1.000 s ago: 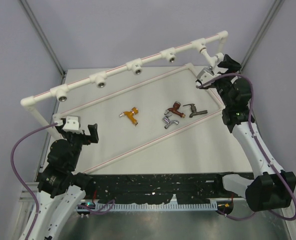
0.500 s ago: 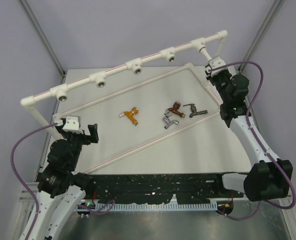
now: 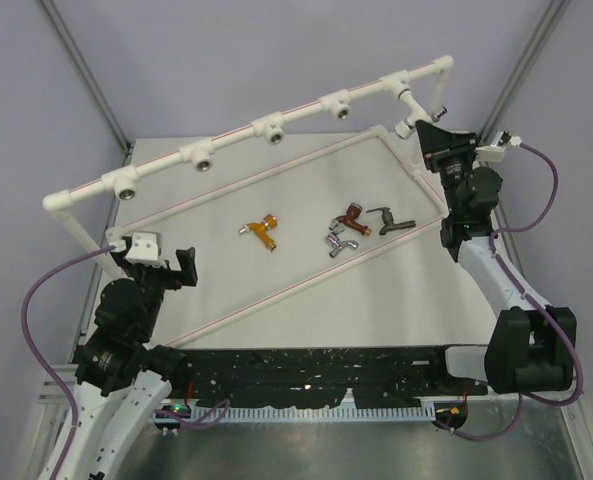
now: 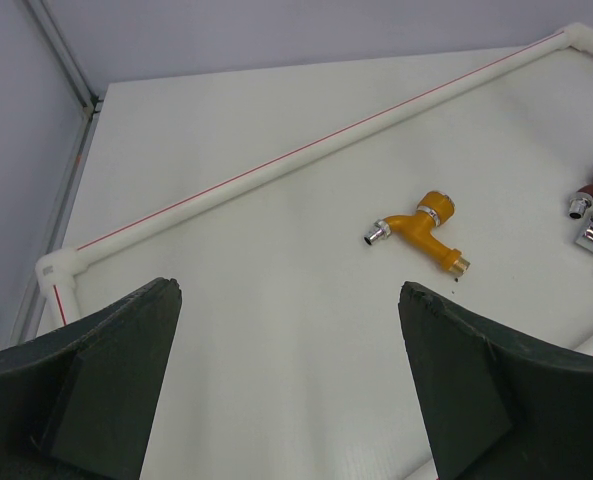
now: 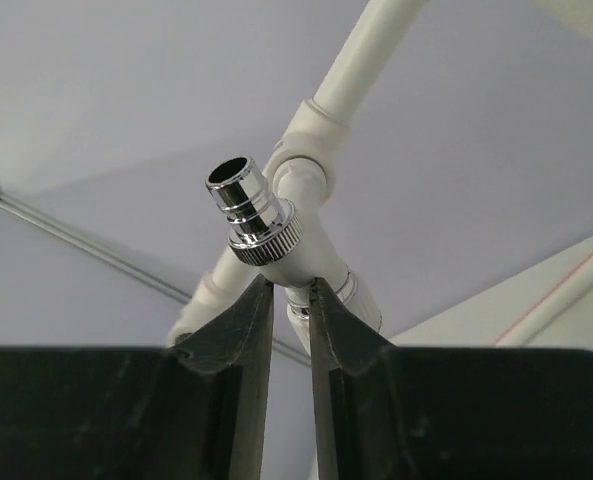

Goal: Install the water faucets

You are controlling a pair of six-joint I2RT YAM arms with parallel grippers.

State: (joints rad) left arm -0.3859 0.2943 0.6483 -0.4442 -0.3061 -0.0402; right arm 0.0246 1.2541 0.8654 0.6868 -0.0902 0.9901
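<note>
Nearest, on the left, the left gripper point(image 4: 291, 296) hangs over the table point(image 3: 226, 200) with its fingers spread wide, gripping nothing. Mid-table lie the orange tap point(image 3: 264, 231) and, close together further right, the chrome tap point(image 3: 338, 243), the copper tap point(image 3: 350, 215) and the dark grey tap point(image 3: 388, 219). At the far right corner, the right gripper point(image 5: 291, 288) has its nearly shut fingertips against the white tap point(image 5: 281, 262) at the end fitting of the pipe frame point(image 3: 236, 133).

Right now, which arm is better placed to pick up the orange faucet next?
Left, probably. The left end effector is open, and the orange faucet lies just ahead in its wrist view. The right end effector is nearly shut, its tips against the white faucet at the pipe frame, so it is busy.
</note>
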